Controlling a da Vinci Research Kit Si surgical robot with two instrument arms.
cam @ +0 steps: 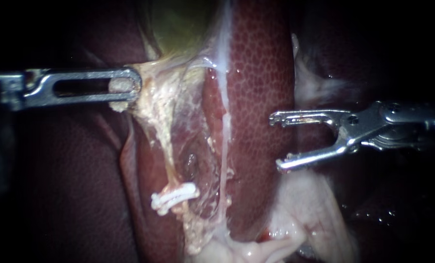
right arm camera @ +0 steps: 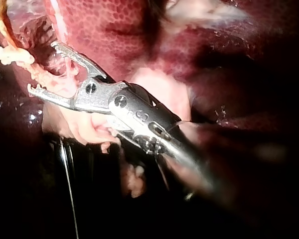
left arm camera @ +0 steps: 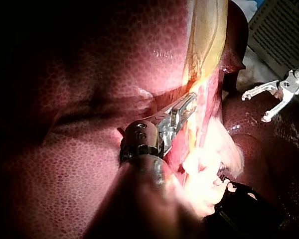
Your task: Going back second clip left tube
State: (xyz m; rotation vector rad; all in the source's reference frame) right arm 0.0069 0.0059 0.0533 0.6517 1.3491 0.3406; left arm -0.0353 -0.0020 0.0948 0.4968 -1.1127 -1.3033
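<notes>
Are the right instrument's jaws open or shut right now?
Open. The right instrument shows a wide gap between its jaws, with nothing gripped between them.

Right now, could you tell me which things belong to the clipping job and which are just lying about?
Job: slender steel right instrument; slender steel left instrument holding pale tissue; pale stringy left tube; white ribbed clip on it.
Bystanders: dark red liver; yellow-green gallbladder.

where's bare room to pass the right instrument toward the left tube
Free: the bare liver strip between right instrument and left tube, above the clip. Crowded: at the clip, and higher where the left instrument grips pale tissue.
</notes>
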